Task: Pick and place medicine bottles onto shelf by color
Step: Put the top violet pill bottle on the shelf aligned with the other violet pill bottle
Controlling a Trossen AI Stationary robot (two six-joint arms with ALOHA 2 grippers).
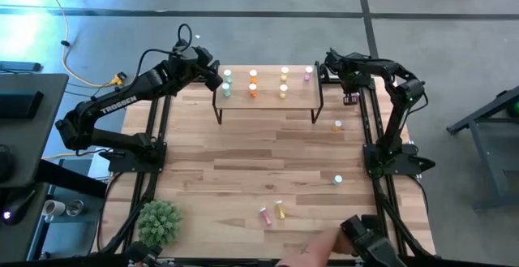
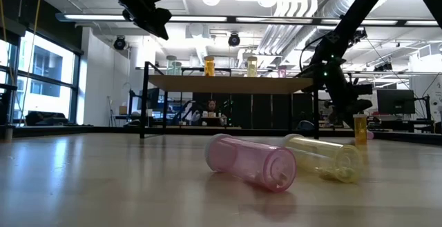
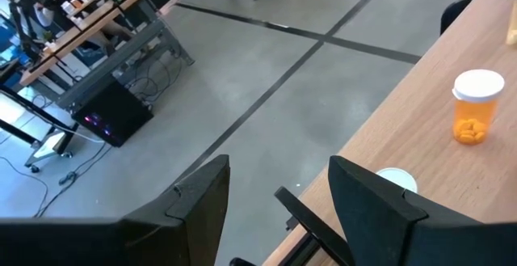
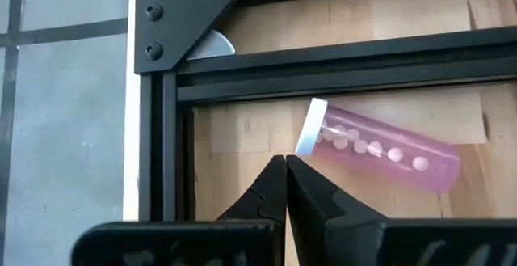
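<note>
Seven bottles stand on the shelf in the high view: two green, two orange, two yellow, one pink, grouped by colour. Left on the table: an orange bottle and a green-tinted one upright, a pink bottle and a yellow bottle lying down. More than half done, I'd say. The left gripper hovers by the shelf's left end; the right gripper sits off its right end.

Low view: pink and yellow lie on their sides, long axes level, caps pointing left and away from the camera.

Left wrist view: fingers half open, holding nothing, above the shelf's edge, an upright orange bottle just beyond.

Right wrist view: fingers pinched together, empty; a pink bottle lies flat on wood beyond them, cap toward the black frame.
</note>
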